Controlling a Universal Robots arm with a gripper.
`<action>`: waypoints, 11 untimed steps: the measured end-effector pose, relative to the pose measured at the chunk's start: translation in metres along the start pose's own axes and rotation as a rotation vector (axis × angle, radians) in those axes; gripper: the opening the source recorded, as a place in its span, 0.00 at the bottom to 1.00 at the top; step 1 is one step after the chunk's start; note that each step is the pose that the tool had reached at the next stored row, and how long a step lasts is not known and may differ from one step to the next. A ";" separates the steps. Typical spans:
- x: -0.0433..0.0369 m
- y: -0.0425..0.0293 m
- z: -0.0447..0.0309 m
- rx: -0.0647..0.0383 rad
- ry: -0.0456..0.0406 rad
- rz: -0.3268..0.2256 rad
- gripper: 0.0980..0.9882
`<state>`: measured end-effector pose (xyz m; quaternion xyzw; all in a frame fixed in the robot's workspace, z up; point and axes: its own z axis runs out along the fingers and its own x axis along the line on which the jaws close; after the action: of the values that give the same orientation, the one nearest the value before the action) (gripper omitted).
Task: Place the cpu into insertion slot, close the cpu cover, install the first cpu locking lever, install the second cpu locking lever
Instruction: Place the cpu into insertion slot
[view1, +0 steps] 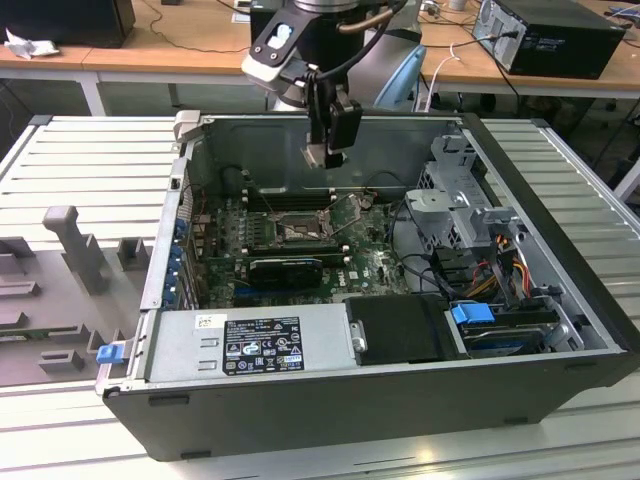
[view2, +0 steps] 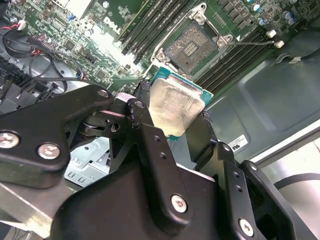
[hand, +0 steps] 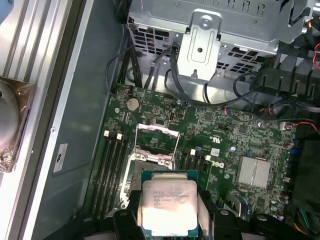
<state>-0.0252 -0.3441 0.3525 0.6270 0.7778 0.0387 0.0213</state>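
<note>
Okay, we see the gripper (view1: 324, 150) at the upper middle of the exterior view, hanging over the open computer case (view1: 400, 405) on the counter (view1: 90, 160). It is clenched on the cpu (view2: 175, 106), fingers (view2: 150, 140) pinching two opposite edges, silvery top facing the wrist cameras. The insertion slot (view1: 300, 232) is bare, near the frame's centre in the exterior view, lower than the gripper and a bit toward the exterior view's left. In both wrist views it lies just past the chip's far edge, apart from it. So we judge the cpu is aloft, not seated. The cpu cover (hand: 157, 136) looks swung open beside the slot. Writing: print on the chip's top, a label (view1: 262, 345) on the power supply (view1: 180, 350); we leave both unread.
</note>
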 end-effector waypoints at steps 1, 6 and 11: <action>0.0000 -0.0001 0.0006 0.000 0.0000 0.000 0.48; 0.0000 -0.0003 0.0035 0.000 -0.0003 0.001 0.48; -0.0001 -0.0006 0.0074 0.000 -0.0008 0.001 0.48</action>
<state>-0.0252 -0.3441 0.3451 0.6275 0.7774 0.0385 0.0216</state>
